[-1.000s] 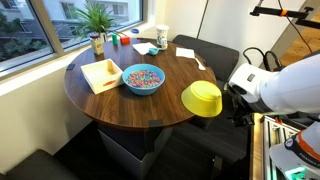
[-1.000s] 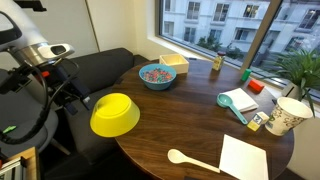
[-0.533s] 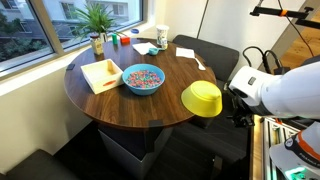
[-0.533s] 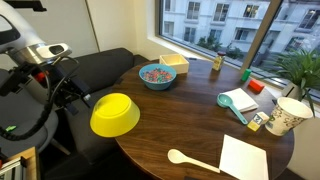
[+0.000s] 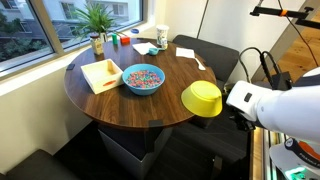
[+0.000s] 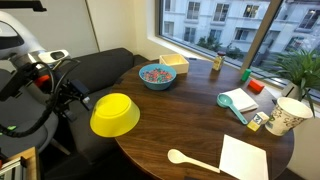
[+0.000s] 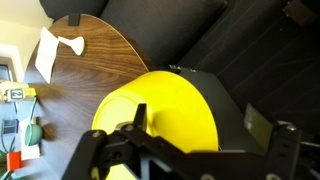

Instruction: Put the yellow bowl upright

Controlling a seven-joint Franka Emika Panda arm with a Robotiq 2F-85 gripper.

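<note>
The yellow bowl (image 5: 201, 97) lies tilted at the edge of the round wooden table (image 5: 110, 100). Its opening faces down and sideways in an exterior view (image 6: 114, 114). In the wrist view the yellow bowl (image 7: 175, 110) fills the middle, and my gripper (image 7: 200, 120) is open with its two black fingers spread wide on either side of the bowl's wall. I cannot tell whether the fingers touch it. In both exterior views the arm sits just off the table edge beside the bowl, with the gripper (image 6: 82, 98) close to its rim.
A blue bowl (image 5: 142, 78) with colourful speckled contents and a wooden tray (image 5: 101, 73) stand mid-table. A white spoon (image 6: 190, 158), white paper (image 6: 244, 157), a paper cup (image 6: 288, 115) and a plant (image 5: 96, 20) sit further off. A dark sofa (image 6: 100, 70) is next to the table.
The arm has shifted slightly lower beside the table edge. The yellow bowl has not visibly moved.
</note>
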